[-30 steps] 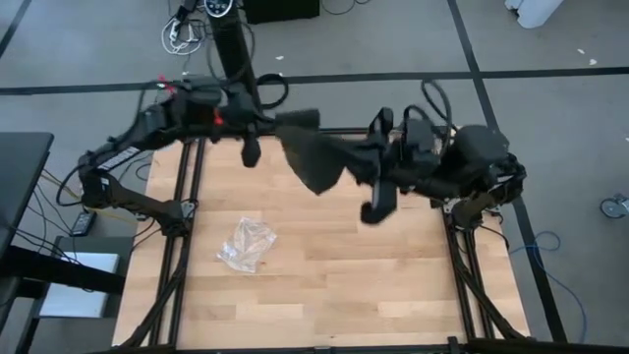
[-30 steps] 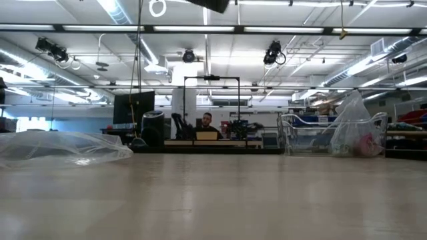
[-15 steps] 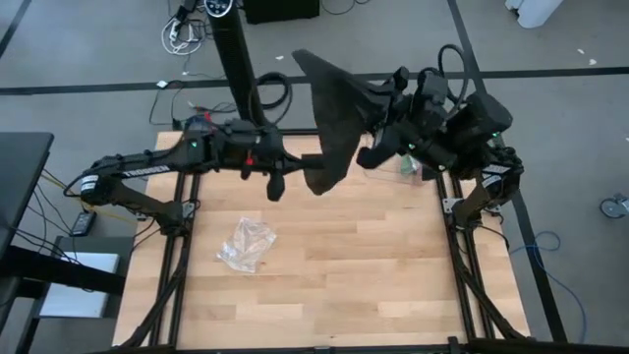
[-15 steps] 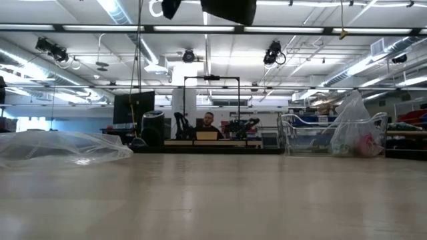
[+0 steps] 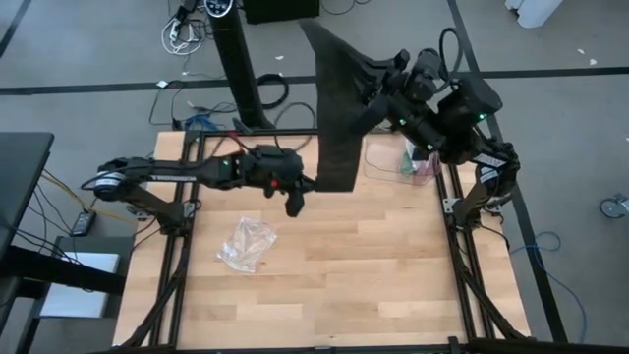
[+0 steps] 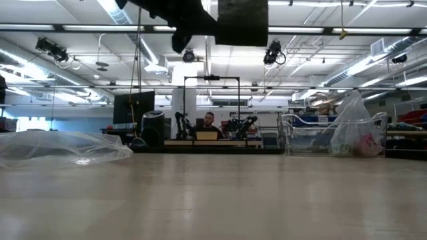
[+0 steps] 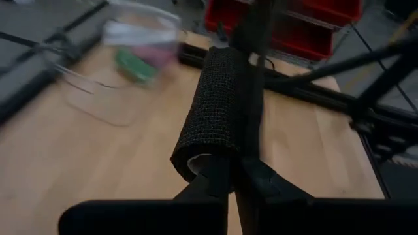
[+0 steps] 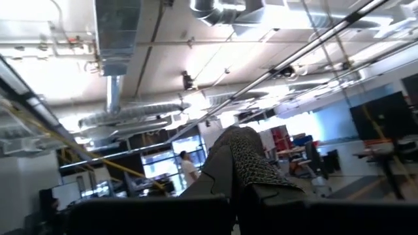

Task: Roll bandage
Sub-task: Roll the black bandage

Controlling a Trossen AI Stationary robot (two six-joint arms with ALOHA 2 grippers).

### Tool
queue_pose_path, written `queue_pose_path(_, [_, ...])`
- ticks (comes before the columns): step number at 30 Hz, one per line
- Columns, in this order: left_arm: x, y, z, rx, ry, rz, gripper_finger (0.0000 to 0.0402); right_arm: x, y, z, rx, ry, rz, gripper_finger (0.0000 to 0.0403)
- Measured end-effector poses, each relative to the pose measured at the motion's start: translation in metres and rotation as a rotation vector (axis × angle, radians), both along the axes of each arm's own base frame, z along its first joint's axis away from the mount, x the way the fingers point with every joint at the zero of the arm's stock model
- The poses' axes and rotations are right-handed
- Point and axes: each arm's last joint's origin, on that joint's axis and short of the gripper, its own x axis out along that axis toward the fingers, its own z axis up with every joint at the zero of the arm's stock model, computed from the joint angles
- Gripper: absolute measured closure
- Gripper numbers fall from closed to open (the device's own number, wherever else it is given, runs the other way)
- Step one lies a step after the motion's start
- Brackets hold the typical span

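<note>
Hanging taut, the bandage (image 5: pixel 337 108) ran lengthwise from the right gripper (image 5: pixel 366 77) — pinching its top end high over the table's far edge — down to the left gripper (image 5: pixel 307 183), clamped on the lower end

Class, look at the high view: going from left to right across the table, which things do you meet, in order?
Plastic bag → left tool → bandage → right tool → clear container.
</note>
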Motion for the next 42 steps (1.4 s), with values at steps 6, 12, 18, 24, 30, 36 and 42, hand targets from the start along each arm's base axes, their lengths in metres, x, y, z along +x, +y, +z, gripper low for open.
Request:
queue_pose_path(6, [0.016, -0.015, -0.012, -0.020, -0.014, -0.043, 0.0389, 0.001, -0.016, -0.001, 0.000, 0.018, -0.066, 0.0403])
queue_pose_path(12, [0.016, -0.027, -0.005, -0.020, -0.057, -0.080, 0.0389, 0.001, -0.038, -0.002, -0.015, 0.054, -0.168, 0.0403])
queue_pose_path(18, [0.018, -0.037, 0.012, -0.009, -0.091, -0.115, 0.0389, 0.003, -0.068, -0.010, 0.014, 0.126, -0.236, 0.0403])
queue_pose_path(24, [0.019, -0.047, 0.040, 0.028, -0.133, -0.157, 0.0389, 0.011, -0.098, -0.027, 0.058, 0.204, -0.215, 0.0403])
queue_pose_path(30, [0.013, -0.053, 0.080, 0.099, -0.124, -0.182, 0.0389, 0.018, -0.122, -0.048, 0.147, 0.331, -0.212, 0.0403])
queue_pose_path(36, [0.002, -0.061, 0.122, 0.137, -0.201, -0.185, 0.0389, 0.026, -0.138, -0.065, 0.239, 0.393, -0.113, 0.0383])
queue_pose_path(42, [-0.021, -0.066, 0.150, 0.119, -0.277, -0.177, 0.0389, 0.028, -0.146, -0.079, 0.311, 0.486, 0.005, 0.0310])
